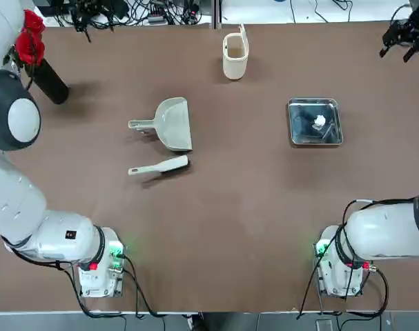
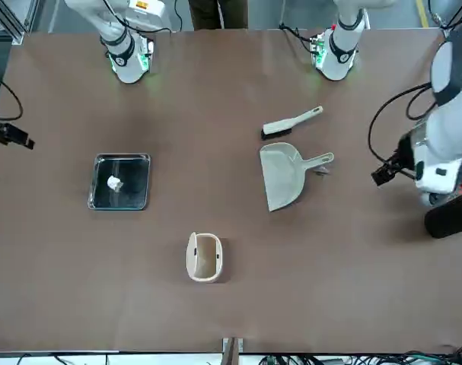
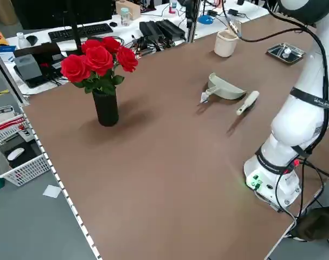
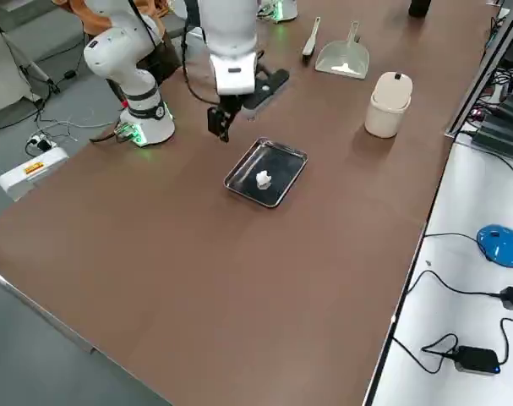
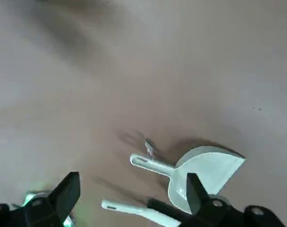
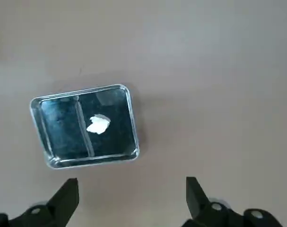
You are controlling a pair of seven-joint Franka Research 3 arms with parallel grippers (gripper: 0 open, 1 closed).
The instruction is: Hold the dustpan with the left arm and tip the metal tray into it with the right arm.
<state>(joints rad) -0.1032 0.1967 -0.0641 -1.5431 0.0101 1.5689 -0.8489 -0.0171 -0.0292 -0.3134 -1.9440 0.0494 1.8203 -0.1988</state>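
Trouble is most likely at the dustpan, which lies flat on the table with its short handle low against the surface: a left gripper that closes off-centre could skid it aside instead of lifting it, and the brush just beside it on the robot's side could be knocked. I judge a second risk at the metal tray, well apart from the dustpan toward the right arm: its rim is thin and shiny, so the right gripper may slip off it, and a hasty tilt would drop the white crumpled scrap onto the table short of the dustpan's mouth. Both grippers hang above the table with jaws spread wide and nothing between them; the left looks down on the dustpan, the right on the tray.

Counted: one dustpan, one brush, one metal tray holding one scrap, one cream bin beyond the dustpan toward the far edge, and one dark vase of red roses off to the dustpan's other side, away from the tray, near the left arm
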